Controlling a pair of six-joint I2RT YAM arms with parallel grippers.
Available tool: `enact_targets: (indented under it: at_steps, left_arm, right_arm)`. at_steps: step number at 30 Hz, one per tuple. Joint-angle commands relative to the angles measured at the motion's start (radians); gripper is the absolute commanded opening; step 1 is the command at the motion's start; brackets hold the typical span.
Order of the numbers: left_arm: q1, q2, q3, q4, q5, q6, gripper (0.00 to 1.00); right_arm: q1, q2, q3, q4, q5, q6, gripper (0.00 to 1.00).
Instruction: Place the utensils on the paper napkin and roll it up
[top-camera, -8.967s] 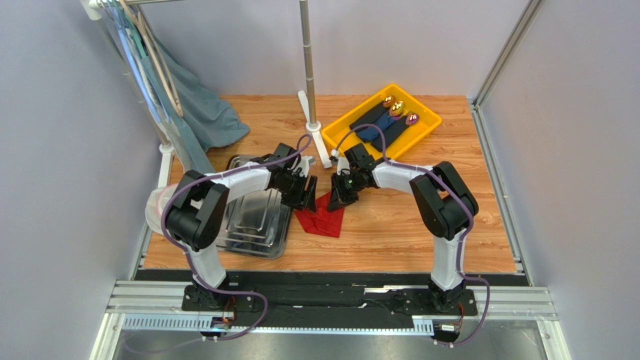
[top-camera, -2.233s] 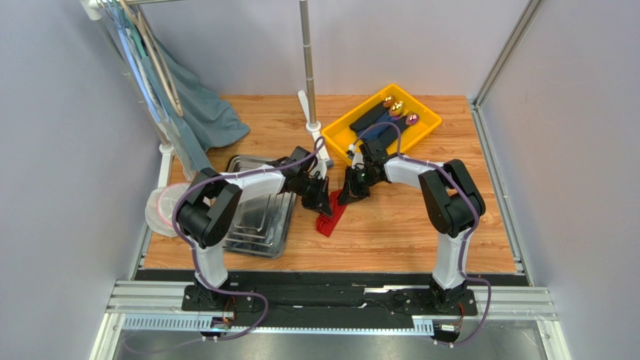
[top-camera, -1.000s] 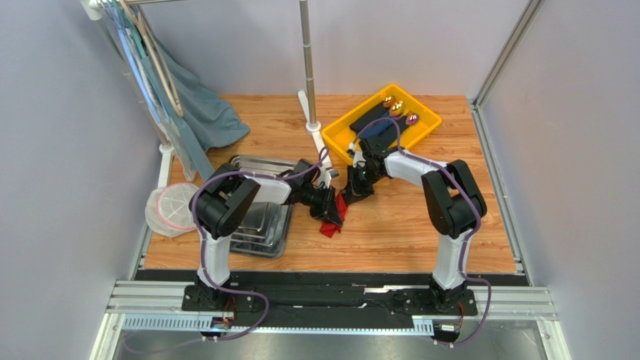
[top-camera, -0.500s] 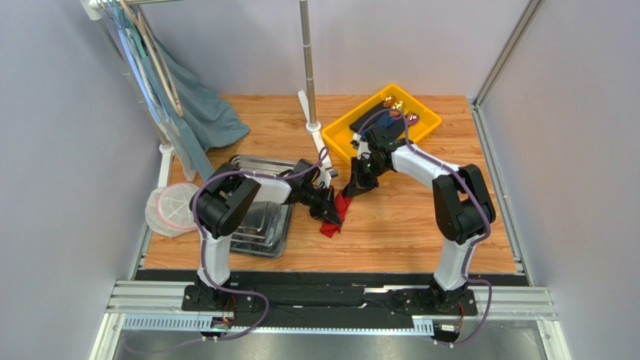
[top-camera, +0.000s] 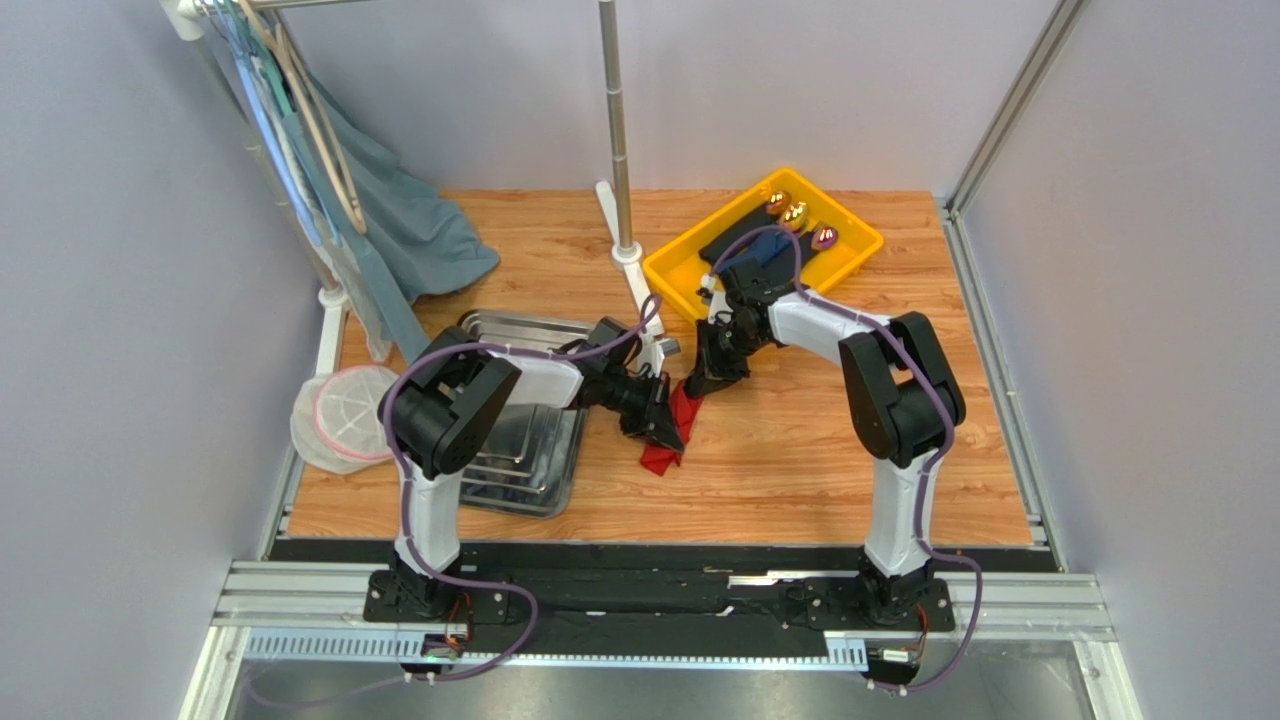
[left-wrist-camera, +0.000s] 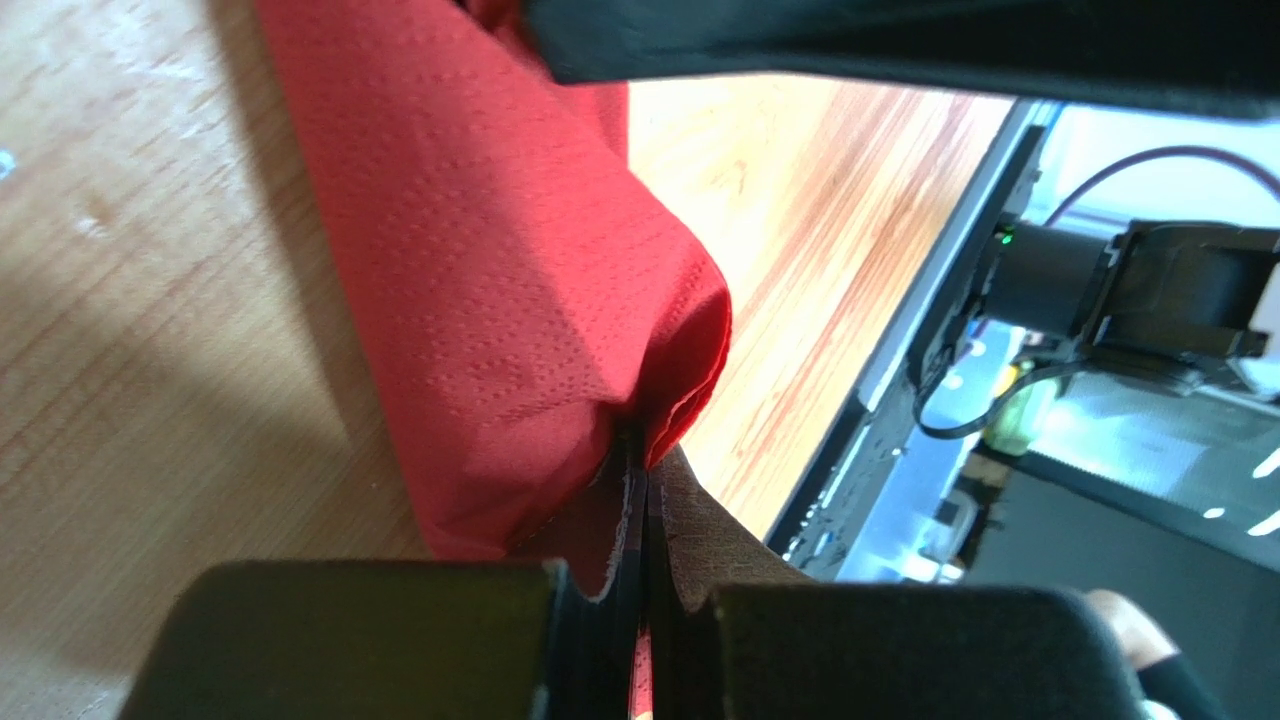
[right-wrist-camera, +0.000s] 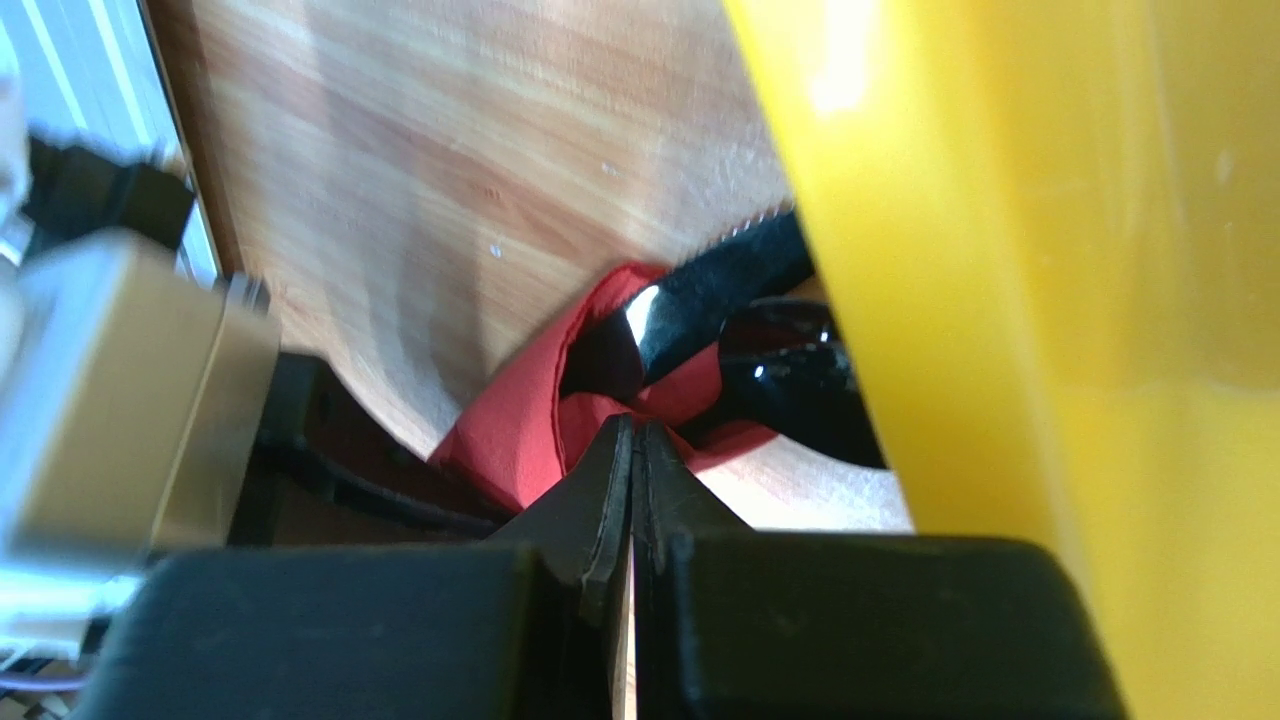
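The red paper napkin (top-camera: 661, 446) lies rolled on the wooden table between the two arms. In the left wrist view the napkin (left-wrist-camera: 511, 300) is a thick roll, and my left gripper (left-wrist-camera: 646, 468) is shut on a fold at its end, with red paper showing between the jaws. The same gripper (top-camera: 661, 419) sits on the roll's left side. My right gripper (top-camera: 696, 381) is shut, and its tips (right-wrist-camera: 631, 432) touch the other end of the napkin (right-wrist-camera: 504, 435). Black utensils (right-wrist-camera: 781, 375) poke out of that end, one a shiny spoon bowl.
A yellow bin (top-camera: 861, 252) with dark rolled napkins stands at the back right, its wall (right-wrist-camera: 1022, 225) close beside the right gripper. A steel tray (top-camera: 511, 458) lies to the left, with a white round lid (top-camera: 346, 420) beyond it. A pole stand (top-camera: 624, 248) and hanging cloth (top-camera: 406, 225) are behind.
My left gripper has closed on the napkin's end. The right arm shifted slightly near the bin. The red roll stayed where it was.
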Motion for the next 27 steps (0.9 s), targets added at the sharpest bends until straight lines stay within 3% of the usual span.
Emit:
enact_targets:
  at_steps: [1,27]
  left_arm:
    - [-0.035,-0.016,-0.002,-0.083,-0.087,0.130,0.00]
    - [-0.119,-0.089,-0.003,-0.079,-0.016,0.348,0.00]
  right_arm:
    - [0.007,0.035,0.015,0.069,0.050,0.011,0.00]
    - [0.022,0.061,-0.043,0.079,0.090,0.011,0.00]
